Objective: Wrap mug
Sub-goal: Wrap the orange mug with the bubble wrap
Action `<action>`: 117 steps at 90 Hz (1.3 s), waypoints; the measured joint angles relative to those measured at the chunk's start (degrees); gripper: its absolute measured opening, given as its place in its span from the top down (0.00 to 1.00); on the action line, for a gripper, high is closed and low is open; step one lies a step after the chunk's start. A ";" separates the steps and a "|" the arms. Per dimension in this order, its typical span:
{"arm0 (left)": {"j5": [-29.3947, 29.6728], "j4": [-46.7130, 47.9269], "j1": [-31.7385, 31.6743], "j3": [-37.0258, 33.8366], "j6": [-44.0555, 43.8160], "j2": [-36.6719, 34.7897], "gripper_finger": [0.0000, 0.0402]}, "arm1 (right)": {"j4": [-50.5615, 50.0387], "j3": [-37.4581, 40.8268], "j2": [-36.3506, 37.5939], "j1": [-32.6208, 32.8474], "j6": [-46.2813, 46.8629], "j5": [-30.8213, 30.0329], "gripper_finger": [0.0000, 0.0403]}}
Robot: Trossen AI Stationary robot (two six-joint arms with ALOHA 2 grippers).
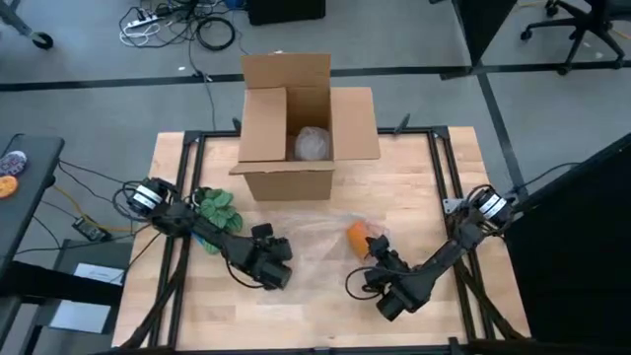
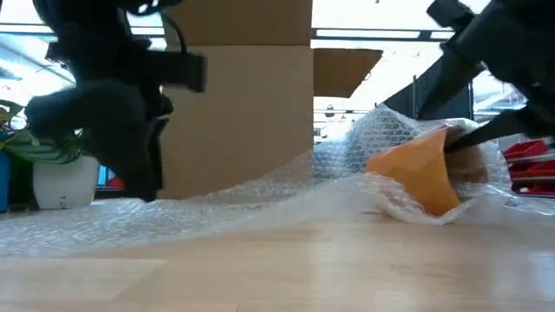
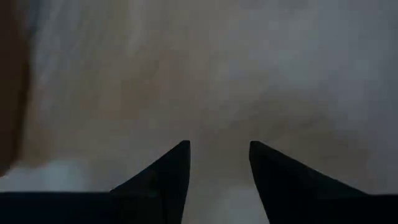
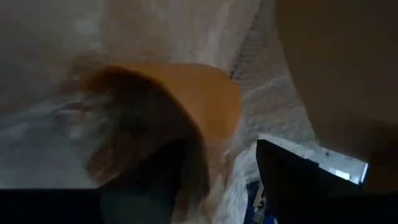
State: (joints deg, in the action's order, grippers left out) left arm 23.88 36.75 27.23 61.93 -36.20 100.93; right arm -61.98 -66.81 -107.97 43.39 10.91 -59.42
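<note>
Orange mug (image 2: 416, 173) lies tipped on the bubble wrap (image 2: 260, 204), the right gripper (image 1: 379, 256) open at its rim. Left gripper (image 1: 271, 268), fingers parted and empty, hangs just over the sheet. Wrapping has likely just begun; next, a sheet edge needs folding over the mug.

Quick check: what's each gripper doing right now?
Left gripper: open, over the bubble wrap, holding nothing.
Right gripper: open, at the orange mug.

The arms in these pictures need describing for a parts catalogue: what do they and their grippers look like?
Both the left arm and right arm are slim, black and jointed, with a silvery cap at each base and thin black cables alongside. Each gripper ends in two dark, tapered, pointed fingers.
</note>
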 joint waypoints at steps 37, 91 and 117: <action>-0.21 -45.68 0.15 0.11 23.88 1.87 0.62 | -2.85 -0.04 6.91 6.88 22.23 3.56 0.51; 0.20 -61.86 -5.87 0.11 28.30 9.54 0.62 | 10.55 24.50 15.40 13.46 82.60 7.17 0.51; 0.15 -61.94 -9.18 0.11 28.64 9.98 0.62 | 24.48 28.87 15.40 8.58 76.04 2.80 0.48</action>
State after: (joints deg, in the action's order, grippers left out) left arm 24.03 -25.19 18.05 62.04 -7.56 110.92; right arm -37.50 -37.93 -92.58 51.97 86.96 -56.61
